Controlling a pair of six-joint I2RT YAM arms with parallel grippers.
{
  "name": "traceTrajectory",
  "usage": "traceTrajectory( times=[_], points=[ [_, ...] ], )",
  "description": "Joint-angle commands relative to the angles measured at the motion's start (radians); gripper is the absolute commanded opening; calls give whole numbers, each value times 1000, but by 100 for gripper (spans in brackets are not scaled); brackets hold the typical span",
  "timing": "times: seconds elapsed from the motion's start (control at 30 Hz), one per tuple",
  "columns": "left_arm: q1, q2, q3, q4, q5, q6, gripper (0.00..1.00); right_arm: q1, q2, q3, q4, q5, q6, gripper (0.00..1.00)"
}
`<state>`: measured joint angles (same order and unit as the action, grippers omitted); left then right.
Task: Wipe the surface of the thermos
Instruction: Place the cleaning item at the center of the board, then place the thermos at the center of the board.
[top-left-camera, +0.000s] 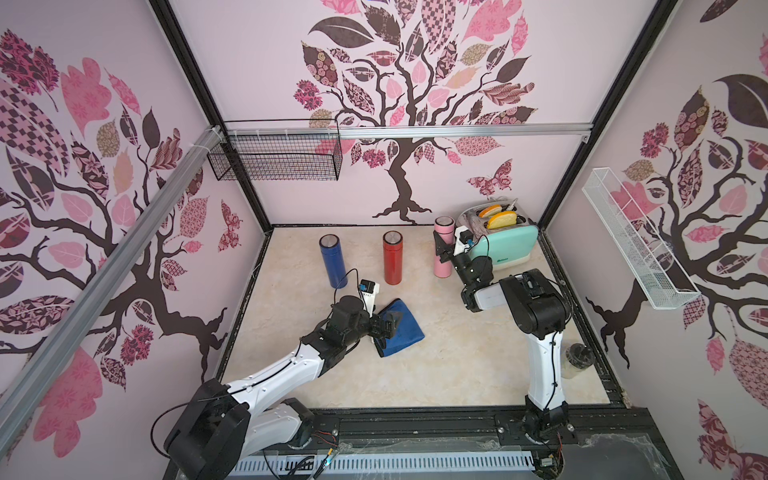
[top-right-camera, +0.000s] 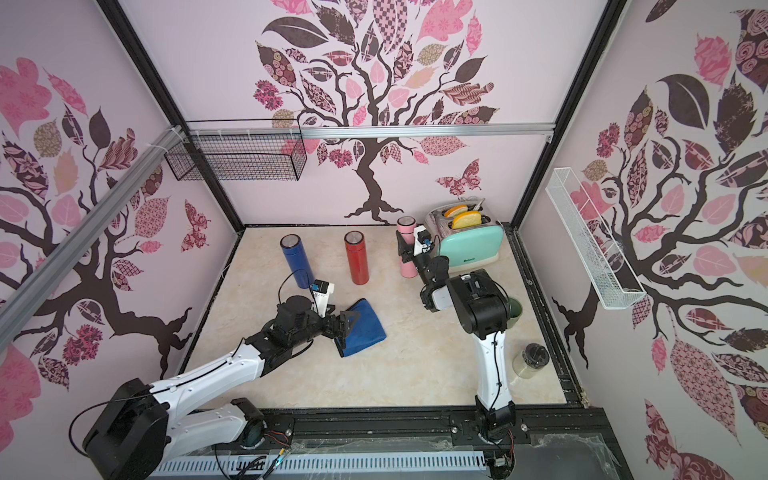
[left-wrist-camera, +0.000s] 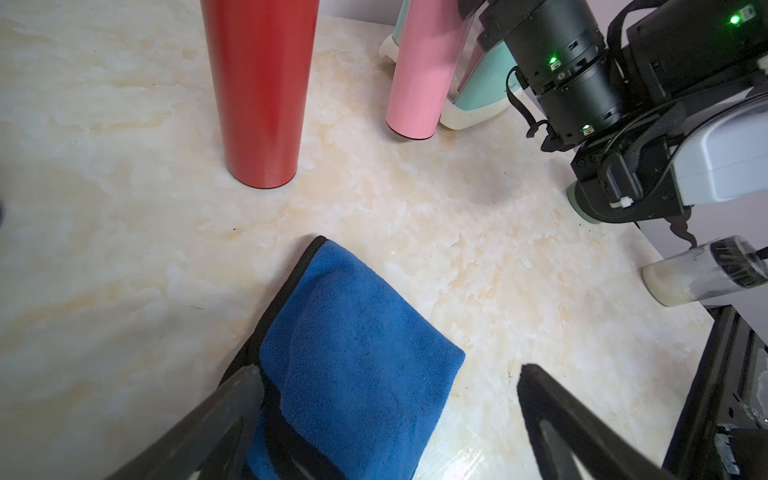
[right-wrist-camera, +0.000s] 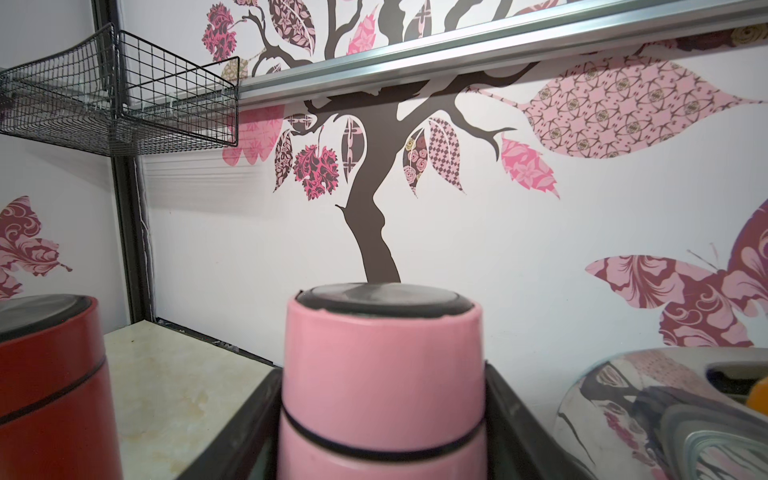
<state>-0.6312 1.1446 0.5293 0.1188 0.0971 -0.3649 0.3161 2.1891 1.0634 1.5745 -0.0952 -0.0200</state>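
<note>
Blue thermos (top-left-camera: 332, 259): upright, left of the red thermos (top-left-camera: 392, 259), well apart from both grippers.
Left gripper (left-wrist-camera: 388, 370): in front of the red thermos; jaws spread wide, gripping nothing.
Cloth (top-left-camera: 401, 328): blue, folded, flat on the table (top-left-camera: 436, 365) in front of the red thermos. It lies below the open left jaws, clear of both fingers.
Red thermos: upright, between the blue and the pink thermos; untouched.
Pink thermos (right-wrist-camera: 382, 374): right of the red thermos and a little further back, long axis vertical.
Right gripper (top-left-camera: 441, 247): clamped on the pink thermos, a finger on either side of its upper body.
Toaster (top-left-camera: 509, 245): just right of the pink thermos, far right of the red thermos.
Key relation: the cloth has to travel back and rightward from the left gripper, past the red thermos, to reach the pink thermos. The left arm is nearer the cloth; the right arm already steadies the thermos.
Judgement: the left jaws probably need to close on the cloth first.
Left wrist view: shows the jaw gap and the pink base standing on the table.
Right wrist view: shows both fingers pressed to the pink sides.
</note>
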Motion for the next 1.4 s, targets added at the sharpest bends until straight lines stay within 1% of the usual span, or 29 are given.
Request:
traceTrajectory(
  times=[0.0,0.2,0.43,0.7,0.73,0.8,0.9,1.23,1.37],
  points=[
    [-4,-21,3,-30,-15,14,98,-10,7,58,159,28,0,0],
    [-4,-33,15,-36,-22,17,98,-15,32,79,159,40,8,0],
    [-4,-27,51,-36,-17,30,98,-16,31,43,159,40,10,0],
    [-5,-20,58,-34,-11,30,98,-15,17,-9,159,41,13,1],
    [-6,-19,58,-34,-11,29,98,-17,13,-17,159,41,15,5],
    [-5,-17,60,-30,-8,29,98,-15,5,-40,159,47,20,18],
    [-5,-13,64,-27,-4,29,98,-15,-6,-68,159,54,31,29],
    [-9,-12,60,-24,0,27,98,-16,-47,-151,158,65,56,37],
    [-10,-17,55,-21,2,27,98,-16,-58,-179,158,66,66,42]
  ],
)
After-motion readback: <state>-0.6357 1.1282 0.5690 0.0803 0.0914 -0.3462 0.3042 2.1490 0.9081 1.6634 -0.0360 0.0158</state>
